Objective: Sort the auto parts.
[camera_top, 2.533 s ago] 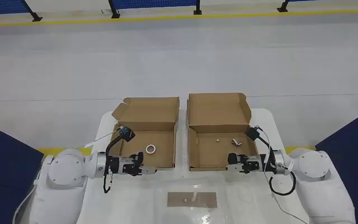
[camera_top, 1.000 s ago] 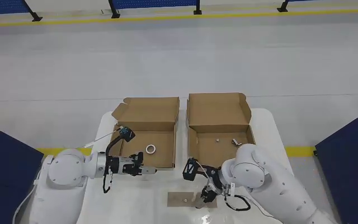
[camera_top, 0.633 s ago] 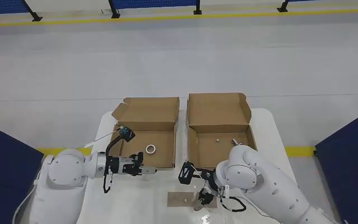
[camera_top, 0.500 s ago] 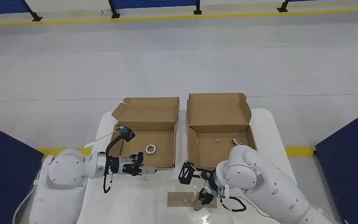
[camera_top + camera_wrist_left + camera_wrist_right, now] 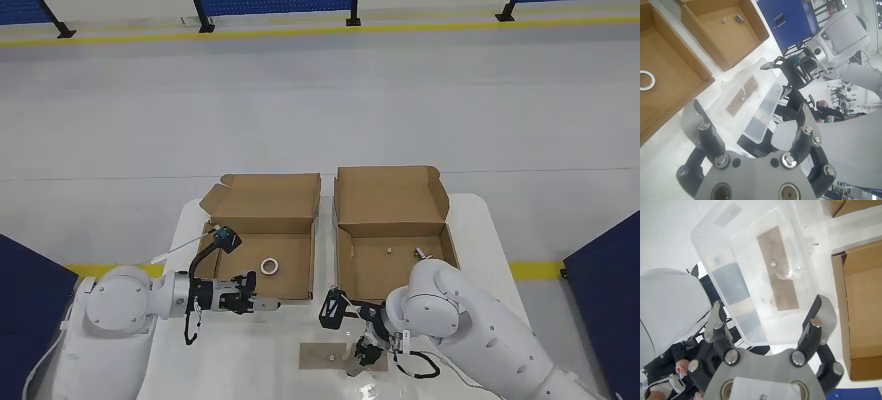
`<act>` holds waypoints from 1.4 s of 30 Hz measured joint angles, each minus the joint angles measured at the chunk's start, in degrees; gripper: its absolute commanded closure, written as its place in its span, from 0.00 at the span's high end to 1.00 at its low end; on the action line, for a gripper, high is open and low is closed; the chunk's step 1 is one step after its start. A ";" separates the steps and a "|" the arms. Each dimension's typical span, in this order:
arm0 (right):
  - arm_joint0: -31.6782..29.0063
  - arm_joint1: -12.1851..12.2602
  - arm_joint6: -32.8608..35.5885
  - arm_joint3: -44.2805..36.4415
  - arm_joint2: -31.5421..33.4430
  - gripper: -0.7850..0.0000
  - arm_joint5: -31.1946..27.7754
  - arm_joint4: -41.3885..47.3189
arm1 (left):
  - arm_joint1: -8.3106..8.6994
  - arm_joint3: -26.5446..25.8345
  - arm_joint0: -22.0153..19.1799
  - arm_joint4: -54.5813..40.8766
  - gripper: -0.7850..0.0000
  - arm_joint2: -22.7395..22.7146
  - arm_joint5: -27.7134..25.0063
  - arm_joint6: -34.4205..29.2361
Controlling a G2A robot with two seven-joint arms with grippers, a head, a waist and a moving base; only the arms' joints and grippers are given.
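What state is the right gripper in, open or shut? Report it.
Open. In the right wrist view the right gripper's fingers stand wide apart, nothing between them, over the clear bin holding a small metal part.

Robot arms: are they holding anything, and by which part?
Nothing is held. The left end effector and right end effector are open and empty. The bolt lies untouched.

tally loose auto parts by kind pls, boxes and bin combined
White ring: 1
Small bolts: 2
Metal bracket: 1
Total: 4
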 measured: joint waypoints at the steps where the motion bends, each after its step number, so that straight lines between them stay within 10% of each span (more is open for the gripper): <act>1: 0.00 0.00 0.00 0.00 0.00 1.00 0.00 0.00 | 0.13 -0.17 0.30 -0.31 1.00 -0.39 0.01 0.65; 12: 0.00 0.00 0.00 0.00 0.00 1.00 0.00 0.00 | 2.39 -4.03 4.19 -7.45 1.00 -8.93 -0.33 -0.78; 42: 8.69 -6.14 -6.24 10.42 -17.44 1.00 5.65 -7.52 | 2.63 -4.76 4.51 -8.49 1.00 -9.14 -0.10 -0.98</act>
